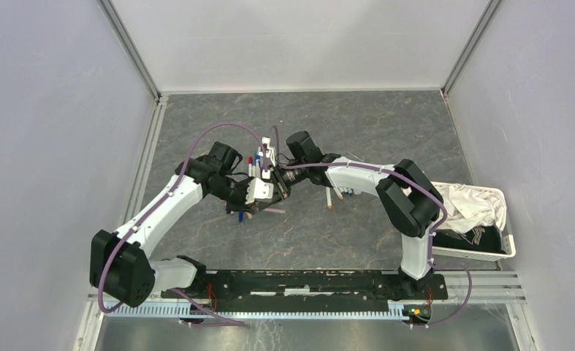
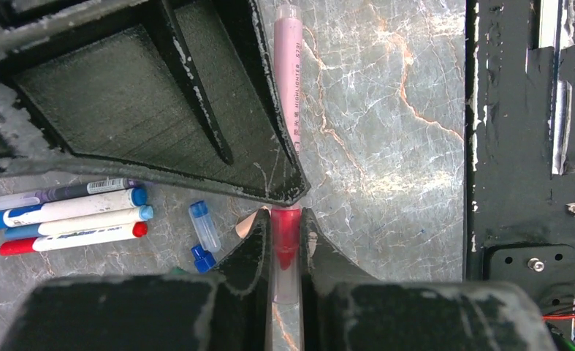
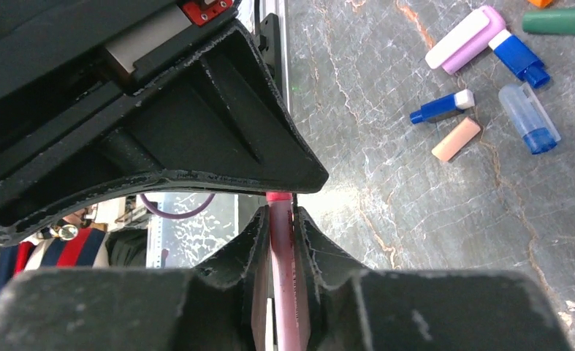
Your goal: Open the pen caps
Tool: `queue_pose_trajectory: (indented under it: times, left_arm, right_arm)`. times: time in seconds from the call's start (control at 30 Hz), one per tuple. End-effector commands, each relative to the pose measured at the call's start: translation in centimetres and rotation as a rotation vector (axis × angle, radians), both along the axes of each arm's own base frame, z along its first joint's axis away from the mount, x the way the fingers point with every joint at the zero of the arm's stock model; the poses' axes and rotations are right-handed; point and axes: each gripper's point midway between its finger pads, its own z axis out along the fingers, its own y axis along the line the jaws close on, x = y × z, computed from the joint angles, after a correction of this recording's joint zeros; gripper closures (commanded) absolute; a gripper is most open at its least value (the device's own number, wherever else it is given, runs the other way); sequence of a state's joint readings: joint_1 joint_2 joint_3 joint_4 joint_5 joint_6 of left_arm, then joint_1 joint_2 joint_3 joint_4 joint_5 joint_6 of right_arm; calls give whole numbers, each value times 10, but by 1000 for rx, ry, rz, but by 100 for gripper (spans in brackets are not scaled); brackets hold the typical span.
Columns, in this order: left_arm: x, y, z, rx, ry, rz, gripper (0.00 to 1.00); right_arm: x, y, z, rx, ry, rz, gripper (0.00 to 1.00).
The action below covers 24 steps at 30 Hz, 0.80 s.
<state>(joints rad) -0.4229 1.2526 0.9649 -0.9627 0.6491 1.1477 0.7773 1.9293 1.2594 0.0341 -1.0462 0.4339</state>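
Observation:
A thick pale pink pen (image 2: 288,80) is held in my left gripper above the table's middle. My left gripper (image 2: 286,245) is shut on its clear cap with the red tip (image 2: 286,234) showing inside. My right gripper (image 3: 282,234) is slightly open around the pink barrel (image 3: 283,278), just below its red ring. In the top view the left gripper (image 1: 266,191) and right gripper (image 1: 283,178) meet tip to tip. Several white-barrelled pens (image 2: 72,219) lie on the table to the left. Loose pen caps (image 3: 530,117) in blue, green, peach and pink lie scattered nearby.
A white basket (image 1: 507,245) holding a crumpled cloth stands at the right edge. More pens (image 1: 339,194) lie under the right arm. A clear cap (image 2: 204,225) and a small blue cap (image 2: 202,257) lie beside the left fingers. A black rail (image 1: 306,281) runs along the near edge.

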Motion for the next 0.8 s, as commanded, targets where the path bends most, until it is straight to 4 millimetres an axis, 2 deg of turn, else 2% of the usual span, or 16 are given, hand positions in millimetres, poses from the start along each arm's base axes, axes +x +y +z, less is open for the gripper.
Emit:
queue_pose_trajectory:
  times: [0.0,0.07,0.13,0.27,0.33,0.5,0.63,0.77]
  left_arm:
    - [0,-2,4,-2,-20,-42,98]
    - [3,-2,7,-1,-33,-40,98]
    - [5,-1,9,4,-48,-37,98]
    - [11,4,12,33,-83,-36,98]
    - [13,7,12,52,-99,-39,98]
    - [23,23,5,147,-155,-37,98]
    - [39,52,-5,287,-235,-32,98]
    - [58,74,-3,334,-282,-7,98]
  right_arm:
    - [3,8,12,37,-42,17,73]
    - [-2,5,5,16,-37,30,69]
    - [-8,1,-3,-15,-19,48,70]
    - [-14,-7,-15,-58,-18,67,85]
    - [-14,-11,-16,-72,-31,65,99]
    - [-6,-28,-20,-100,-45,10,100]
    - [-3,-57,-39,-188,-52,-25,100]
    - [-5,-75,-50,-259,-85,-42,100]
